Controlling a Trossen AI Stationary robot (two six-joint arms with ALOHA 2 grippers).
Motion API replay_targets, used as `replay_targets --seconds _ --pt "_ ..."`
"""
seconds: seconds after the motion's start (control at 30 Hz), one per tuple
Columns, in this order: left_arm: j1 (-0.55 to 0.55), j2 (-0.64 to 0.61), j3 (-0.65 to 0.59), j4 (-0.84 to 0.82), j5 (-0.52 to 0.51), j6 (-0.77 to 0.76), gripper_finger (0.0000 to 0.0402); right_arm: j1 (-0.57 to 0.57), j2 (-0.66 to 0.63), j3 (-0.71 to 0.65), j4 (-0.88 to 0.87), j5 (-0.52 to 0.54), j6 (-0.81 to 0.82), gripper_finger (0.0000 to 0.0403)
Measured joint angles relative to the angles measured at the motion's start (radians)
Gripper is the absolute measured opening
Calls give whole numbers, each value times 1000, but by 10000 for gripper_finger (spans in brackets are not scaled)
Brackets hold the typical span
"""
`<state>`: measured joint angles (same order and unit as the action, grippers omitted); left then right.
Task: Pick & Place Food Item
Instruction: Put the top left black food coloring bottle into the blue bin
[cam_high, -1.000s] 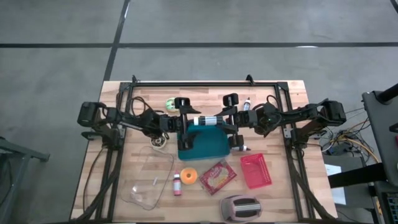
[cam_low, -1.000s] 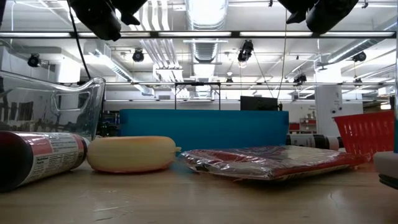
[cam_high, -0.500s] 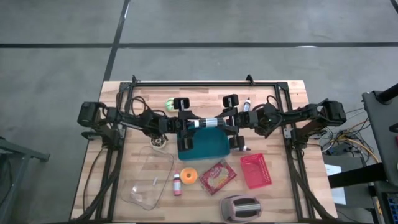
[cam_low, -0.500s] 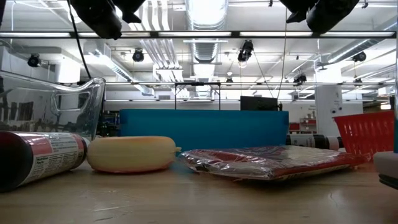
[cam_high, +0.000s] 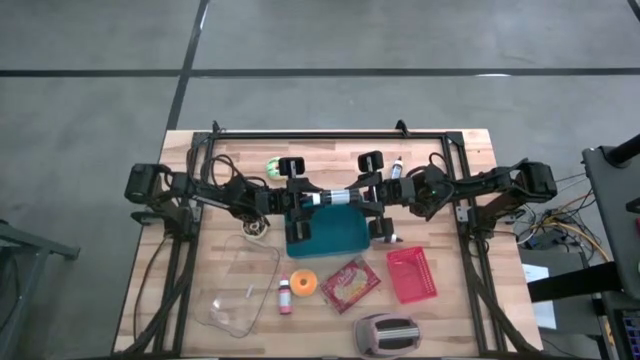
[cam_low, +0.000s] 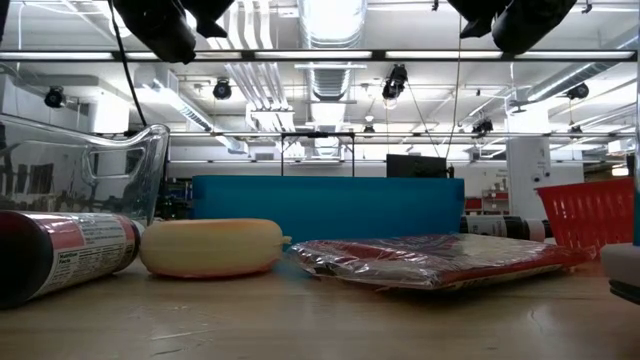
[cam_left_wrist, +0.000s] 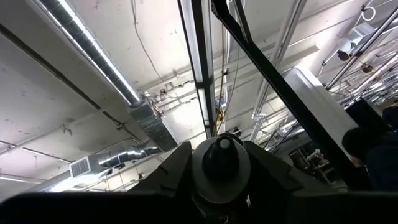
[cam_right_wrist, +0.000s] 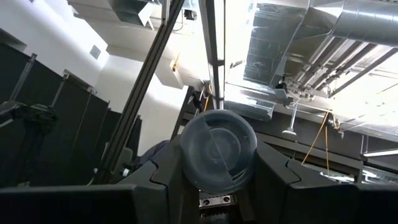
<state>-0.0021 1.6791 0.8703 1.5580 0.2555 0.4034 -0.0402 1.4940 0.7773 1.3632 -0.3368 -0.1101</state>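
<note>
A slim bottle (cam_high: 335, 196) with a white, teal and dark body hangs level above the teal bin (cam_high: 325, 235) at the table's middle. My left gripper (cam_high: 300, 198) is shut on its left end and my right gripper (cam_high: 372, 197) on its right end. In the left wrist view the bottle's round capped end (cam_left_wrist: 221, 163) faces the camera between the fingers. In the right wrist view its round bluish end (cam_right_wrist: 217, 151) does the same. My left gripper pinches the bottle's left end (cam_left_wrist: 221, 180) between its two fingers (cam_left_wrist: 177, 167), coming level from the table's left, along the bottle. The bottle is lifted clear of the bin. My right gripper pinches the bottle's right end (cam_right_wrist: 217, 180) between its two fingers (cam_right_wrist: 268, 167), coming level from the table's right, along the bottle. The bottle spans the gap between both grippers, roughly level.
Near the front edge lie a clear glass dish (cam_high: 240, 285), a small pink bottle (cam_high: 285, 296), a round orange piece (cam_high: 304, 283), a red packet (cam_high: 350, 283), a red basket (cam_high: 411, 274) and a toaster (cam_high: 387, 335). A green-white item (cam_high: 274, 166) sits at the back.
My left gripper has shut on the bottle's left end. Both arms have stayed in place, and the bottle remains above the teal bin.
</note>
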Motion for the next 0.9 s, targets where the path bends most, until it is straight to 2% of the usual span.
replay_targets --seconds 0.57,0.63,0.77,0.9 --pt "3 -1 -1 -7 11 1 113 -3 -5 1 -41 -4 -6 125" --pt "3 -1 -1 -14 11 1 113 -3 -5 1 -50 5 5 160" --pt "8 1 -3 -73 7 -3 113 -4 -9 2 -134 28 26 254" --pt "13 -29 -4 -113 7 -3 113 -8 -54 4 -270 34 17 304"
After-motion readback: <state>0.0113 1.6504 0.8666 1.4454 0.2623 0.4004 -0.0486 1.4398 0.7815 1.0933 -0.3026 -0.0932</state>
